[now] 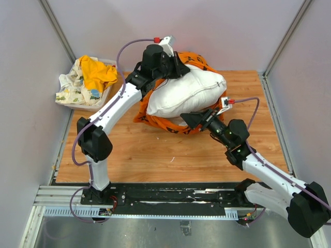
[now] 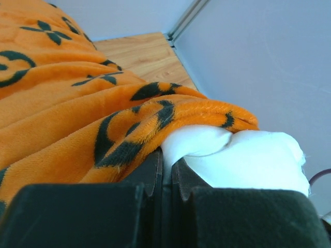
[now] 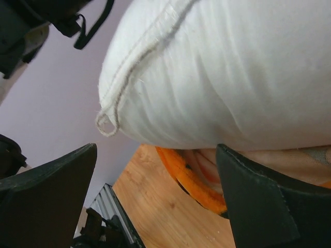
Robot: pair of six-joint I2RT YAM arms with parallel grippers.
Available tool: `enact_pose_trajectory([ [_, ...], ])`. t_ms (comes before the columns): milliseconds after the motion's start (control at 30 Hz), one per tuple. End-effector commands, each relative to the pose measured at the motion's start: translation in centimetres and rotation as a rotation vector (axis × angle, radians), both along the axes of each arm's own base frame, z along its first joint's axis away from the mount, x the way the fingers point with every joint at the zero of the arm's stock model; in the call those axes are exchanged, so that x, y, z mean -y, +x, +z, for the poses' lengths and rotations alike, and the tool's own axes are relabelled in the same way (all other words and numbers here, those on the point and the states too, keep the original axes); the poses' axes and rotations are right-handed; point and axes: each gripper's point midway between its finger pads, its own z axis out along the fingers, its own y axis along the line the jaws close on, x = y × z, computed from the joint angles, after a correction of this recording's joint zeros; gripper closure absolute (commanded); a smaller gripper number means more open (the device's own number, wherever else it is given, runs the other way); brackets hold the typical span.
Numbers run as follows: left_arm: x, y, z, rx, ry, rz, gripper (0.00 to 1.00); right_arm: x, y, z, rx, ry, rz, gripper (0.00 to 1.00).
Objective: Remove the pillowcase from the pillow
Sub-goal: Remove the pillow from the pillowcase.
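The plump white pillow [image 1: 186, 93] lies mid-table, tilted up, mostly out of the orange black-printed pillowcase [image 1: 170, 126], which is bunched under and behind it. My left gripper [image 1: 178, 67] is at the pillow's far end, shut on a pinch of white pillow [image 2: 243, 155] fabric, with the pillowcase [image 2: 77, 103] folded alongside to its left. My right gripper [image 1: 194, 120] stands open at the pillow's near side. In the right wrist view its fingers [image 3: 269, 206] spread wide below the pillow [image 3: 222, 67], beside the pillowcase's orange rim [image 3: 191, 181]; nothing is between them.
A shallow bin [image 1: 77, 103] at the back left holds a yellow-orange cloth [image 1: 95, 72] and a white printed cloth [image 1: 70, 90]. Grey walls enclose the wooden table [image 1: 155, 155] on three sides. A metal rail [image 1: 165, 199] runs along the near edge.
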Motion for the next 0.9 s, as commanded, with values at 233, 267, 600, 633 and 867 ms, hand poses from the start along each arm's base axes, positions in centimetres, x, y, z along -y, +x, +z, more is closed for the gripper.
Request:
enact_pose_trajectory([
  [233,0.9,0.4,3.3,0.071,-0.111,-0.028,1.00,2.3,2.8,5.1,-0.006,0.195,-0.202,0.02],
  [267,1.0,0.2,3.2,0.070,-0.108,-0.029,1.00,2.3,3.2,5.2,-0.019,0.208,-0.213,0.02],
  [600,2.9,-3.6,-0.6,0.146,0.065,0.029,1.00,1.3,5.2,7.1,-0.090,0.243,-0.228,0.02],
  [633,2.7,-3.7,-1.6,0.137,0.084,0.046,1.00,1.7,5.4,7.0,-0.101,0.225,-0.250,0.02],
  [867,1.9,-4.6,-2.4,0.155,0.100,0.090,1.00,3.1,6.7,2.4,-0.292,-0.016,-0.387,0.02],
])
